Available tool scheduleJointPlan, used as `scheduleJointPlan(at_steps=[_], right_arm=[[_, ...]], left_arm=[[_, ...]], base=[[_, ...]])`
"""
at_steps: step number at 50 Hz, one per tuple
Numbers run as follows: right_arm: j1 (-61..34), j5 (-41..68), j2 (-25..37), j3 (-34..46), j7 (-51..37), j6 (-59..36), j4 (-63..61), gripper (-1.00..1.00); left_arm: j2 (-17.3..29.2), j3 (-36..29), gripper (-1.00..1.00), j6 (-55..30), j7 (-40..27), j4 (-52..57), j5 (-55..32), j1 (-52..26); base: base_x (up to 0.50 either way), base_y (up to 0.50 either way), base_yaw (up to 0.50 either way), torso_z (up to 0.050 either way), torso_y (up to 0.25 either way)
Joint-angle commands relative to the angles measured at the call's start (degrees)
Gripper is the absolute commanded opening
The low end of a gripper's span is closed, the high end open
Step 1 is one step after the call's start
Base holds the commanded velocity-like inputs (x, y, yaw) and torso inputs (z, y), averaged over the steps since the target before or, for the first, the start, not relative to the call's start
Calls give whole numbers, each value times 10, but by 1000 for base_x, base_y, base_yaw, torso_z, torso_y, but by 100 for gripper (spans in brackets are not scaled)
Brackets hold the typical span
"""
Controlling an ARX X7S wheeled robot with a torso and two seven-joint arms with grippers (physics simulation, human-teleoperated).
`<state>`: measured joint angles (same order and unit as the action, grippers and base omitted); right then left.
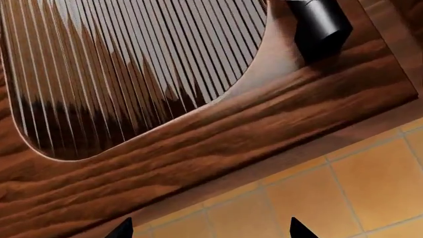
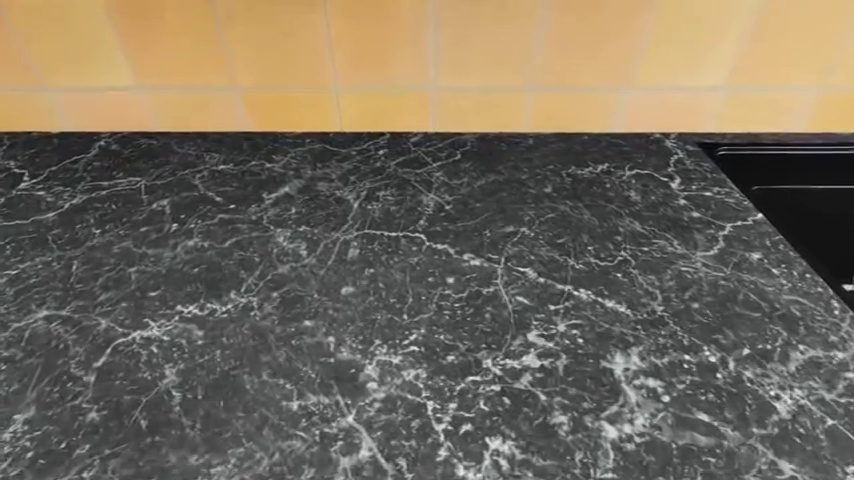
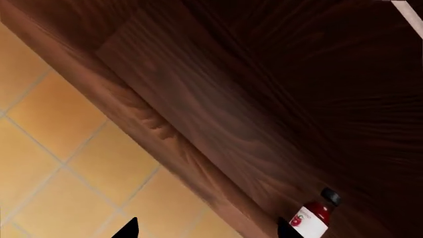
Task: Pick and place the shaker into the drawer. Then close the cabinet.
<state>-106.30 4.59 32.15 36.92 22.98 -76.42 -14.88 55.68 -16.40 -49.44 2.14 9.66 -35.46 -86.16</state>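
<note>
The cabinet door, glossy reddish wood with a ribbed panel and black bar handle (image 1: pixel 322 22), faces the left end effector (image 1: pixel 210 230), whose tips are spread, empty. The right end effector (image 3: pixel 208 229), also spread and empty, sits near a red-labelled bottle (image 3: pixel 312 216).

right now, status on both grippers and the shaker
Left gripper open, empty, near ribbed cabinet door and handle. Right gripper open, empty. Shaker in view. Nothing blocking.

Reddish-brown ribbed cabinet door, short black handle (image 1: pixel 322 22)
</note>
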Motion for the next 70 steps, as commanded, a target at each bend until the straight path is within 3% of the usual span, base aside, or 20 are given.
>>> scheduleJointPlan(at_steps=[1, 9, 15, 23, 38, 43, 49, 52, 55, 58, 60, 62, 65, 70], right_arm=[[5, -6, -1, -9, -8, -5, -8, 100], [7, -3, -12, -39, -18, -12, -9, 100], [-8, -12, -14, -36, -26, -24, 2, 100], [-53, -20, -17, -37, -28, -44, 10, 100], [-42, -23, -3, -50, -35, -78, -11, 100], [-28, -24, 1, -62, -40, -88, -18, 100], [42, -20, 33, -124, -65, -136, -78, 100], [40, 222, 168, -173, -291, -136, -87, 100], [80, 480, 271, -225, -549, -132, -98, 100], [181, 738, 378, -285, -807, -79, -135, 100], [294, 909, 444, -362, -854, -27, -170, 100], [430, 1079, 447, -520, -897, -50, -185, 100], [545, 1176, 422, -676, -979, -102, -190, 100], [627, 1256, 411, -767, -1044, -111, -198, 100]], left_arm=[[-2, -7, 100, -2, -2, 6, -4, -2], [-9, 0, 100, -8, -18, 12, -3, -15], [-45, 19, 100, -37, -50, -2, -7, -96], [-115, 24, 100, -73, -57, -5, -28, -254], [-265, -14, 100, 27, -46, -137, 31, -452], [-342, -3, 100, 83, 23, -204, 50, -488], [-503, 73, 100, 137, 211, -282, 242, -488], [-556, 92, 100, 192, 253, -350, 300, -488], [-556, 38, 100, 256, 229, -418, 260, -488], [-557, -30, 100, 313, 204, -475, 207, -488], [-557, -72, 100, 338, 188, -490, 171, -488], [-557, -106, 100, 352, 172, -491, 139, -488], [-557, -147, 100, 360, 145, -471, 83, -488], [-557, -219, 100, 384, 91, -453, -4, -488]], base=[[500, 173, 0, 0, 0], [62, 14, 0, 0, 2], [0, 0, 0, 0, 0], [0, 0, 0, 0, 0], [0, 0, 0, 0, 0], [0, 0, 0, 0, 0], [0, 0, 0, 0, 0], [0, 0, 0, 0, 0], [0, 0, 0, 0, 0], [0, 0, 0, 0, 0], [0, 0, 0, 0, 0], [0, 0, 0, 0, 0], [0, 0, 0, 0, 0], [0, 0, 0, 0, 0]])
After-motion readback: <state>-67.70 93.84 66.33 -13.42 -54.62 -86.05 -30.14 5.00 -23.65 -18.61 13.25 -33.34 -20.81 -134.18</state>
